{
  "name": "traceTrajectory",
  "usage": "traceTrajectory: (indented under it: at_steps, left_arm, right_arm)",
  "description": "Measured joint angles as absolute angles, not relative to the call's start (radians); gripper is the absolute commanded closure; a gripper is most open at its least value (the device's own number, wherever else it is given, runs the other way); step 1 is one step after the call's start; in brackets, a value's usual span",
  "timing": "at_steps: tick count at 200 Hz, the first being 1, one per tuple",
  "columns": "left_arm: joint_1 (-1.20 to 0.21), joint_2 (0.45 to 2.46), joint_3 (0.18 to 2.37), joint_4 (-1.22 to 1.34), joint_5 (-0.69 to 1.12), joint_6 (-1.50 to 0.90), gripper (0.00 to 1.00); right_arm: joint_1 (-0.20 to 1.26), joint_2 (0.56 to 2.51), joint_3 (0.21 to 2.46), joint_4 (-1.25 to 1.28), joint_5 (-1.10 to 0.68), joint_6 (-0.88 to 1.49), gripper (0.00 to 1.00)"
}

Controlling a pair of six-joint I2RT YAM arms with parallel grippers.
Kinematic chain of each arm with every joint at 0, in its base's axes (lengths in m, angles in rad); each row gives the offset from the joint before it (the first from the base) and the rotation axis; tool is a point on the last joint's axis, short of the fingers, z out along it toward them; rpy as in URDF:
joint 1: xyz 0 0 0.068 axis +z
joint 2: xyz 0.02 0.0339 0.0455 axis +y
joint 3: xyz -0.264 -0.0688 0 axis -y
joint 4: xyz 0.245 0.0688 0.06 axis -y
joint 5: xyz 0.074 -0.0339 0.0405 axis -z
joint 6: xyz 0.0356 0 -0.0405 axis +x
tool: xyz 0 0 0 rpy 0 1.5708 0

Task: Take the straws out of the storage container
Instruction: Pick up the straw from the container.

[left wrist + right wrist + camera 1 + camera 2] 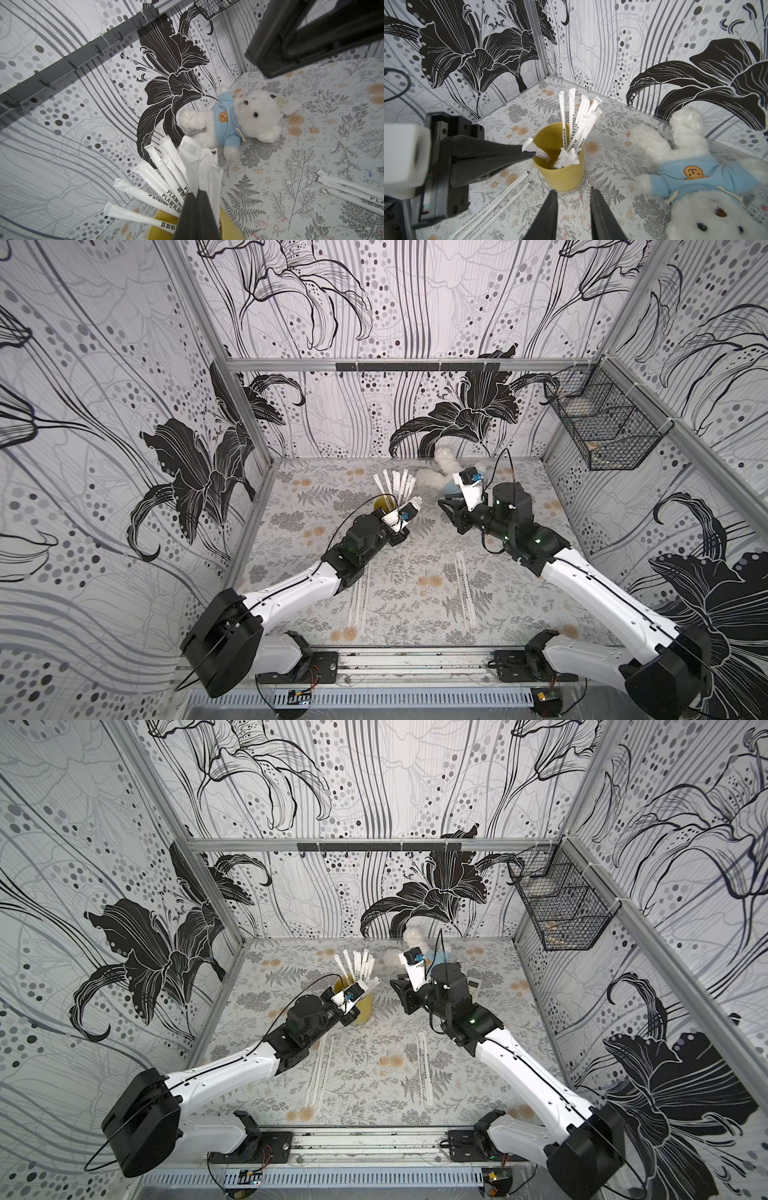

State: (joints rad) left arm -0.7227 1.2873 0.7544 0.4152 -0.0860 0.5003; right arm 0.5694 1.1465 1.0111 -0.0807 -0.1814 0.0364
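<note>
1. Straws (580, 116) stand fanned out in the yellow storage container (560, 176). It sits on the table (612, 158) just ahead of the right pincer (573, 189).
2. The left pincer (532, 154), reaching over the container's rim, is pressed together on the upper end of one straw whose lower end is in the container.
3. The right pincer is spread, with nothing between its jaws, and stops short of the container.
4. Loose straws (359, 599) lie flat on the table behind both pincers, near the forearms.
5. A white teddy (695, 170) in a blue top lies beside the right pincer.
</note>
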Motion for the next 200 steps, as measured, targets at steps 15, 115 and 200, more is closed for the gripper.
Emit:
traceTrajectory:
  at_steps: [15,115,200]
  left_arm:
    - [-0.731,1.249,0.785,0.368,-0.086,0.473,0.97]
    - [-0.768,1.060,0.984,-0.095,-0.099,0.155,0.96]
    - [-0.686,1.202,1.026,-0.596,-0.104,-0.150,0.99]
  right_arm:
    - [0.569,1.145,1.011,-0.081,-0.199,0.038,0.66]
    - [0.651,1.145,1.013,-0.075,-0.330,0.070,0.56]
    - [0.715,1.176,0.953,-0.033,-0.352,0.168,0.55]
